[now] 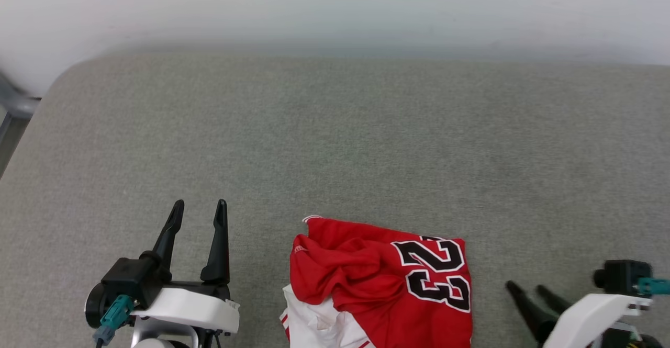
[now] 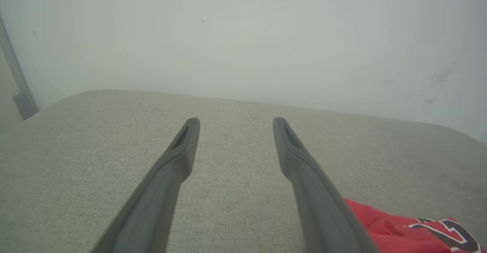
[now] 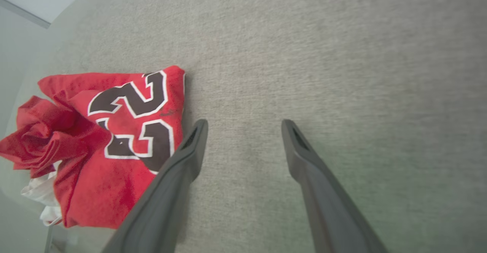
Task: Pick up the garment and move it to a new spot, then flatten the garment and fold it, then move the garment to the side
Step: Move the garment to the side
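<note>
The red soft-fabric jersey [image 1: 382, 285], white-sleeved with a black-and-white 23, is noted crumpled in a heap at the near edge of the grey woven upholstered surface [image 1: 335, 144], between the two grippers and touched by neither. The left gripper [image 1: 199, 204] and the right gripper [image 1: 523, 287] are both seen with long dark fingers spread apart and nothing held, the right one just beside the heap's right side. Risk judged: if only the top fold is pinched, the rest may be dragged or twisted on lifting, and the heap, lying so near the edge, could be pulled off the surface.
</note>
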Robot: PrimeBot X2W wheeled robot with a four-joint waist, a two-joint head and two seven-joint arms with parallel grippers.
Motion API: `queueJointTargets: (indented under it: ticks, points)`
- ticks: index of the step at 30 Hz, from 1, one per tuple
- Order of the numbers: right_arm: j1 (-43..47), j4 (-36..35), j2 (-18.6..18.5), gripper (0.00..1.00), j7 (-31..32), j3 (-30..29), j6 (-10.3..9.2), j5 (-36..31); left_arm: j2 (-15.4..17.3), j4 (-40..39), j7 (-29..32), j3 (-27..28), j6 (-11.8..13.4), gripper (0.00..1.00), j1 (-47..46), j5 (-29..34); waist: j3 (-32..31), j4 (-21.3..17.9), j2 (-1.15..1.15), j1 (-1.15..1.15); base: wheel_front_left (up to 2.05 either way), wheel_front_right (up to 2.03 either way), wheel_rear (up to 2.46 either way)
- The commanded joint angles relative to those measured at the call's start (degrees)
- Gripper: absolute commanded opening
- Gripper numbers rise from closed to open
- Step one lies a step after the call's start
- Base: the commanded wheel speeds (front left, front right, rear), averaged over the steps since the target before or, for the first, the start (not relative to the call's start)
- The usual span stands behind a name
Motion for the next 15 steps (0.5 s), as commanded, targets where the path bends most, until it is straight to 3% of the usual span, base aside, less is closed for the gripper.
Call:
queueJointTargets:
  ticks: [1, 8, 15]
  points:
    - [-0.93, 0.13, -0.32, 1.00, 1.69, 1.42, -0.03, 2.31, -0.53, 0.19, -0.40, 0.29, -0.46, 1.00, -0.96, 0.47, 1.56, 1.52, 0.00, 0.00, 0.00, 0.00, 0.00]
    - [-3.00, 0.68, -1.75, 1.00, 8.61, 7.86, -0.03, 8.88, -2.18, 0.76, -0.40, 1.40, -2.47, 1.00, -3.23, 1.52, 4.55, 3.78, 0.00, 0.00, 0.00, 0.00, 0.00]
    - [-4.68, 6.99, -0.88, 1.00, 13.47, 11.78, -0.07, 11.36, -3.61, 0.82, -0.40, 2.41, -3.78, 1.00, -4.64, 3.00, 6.67, 4.91, 0.00, 0.00, 0.00, 0.00, 0.00]
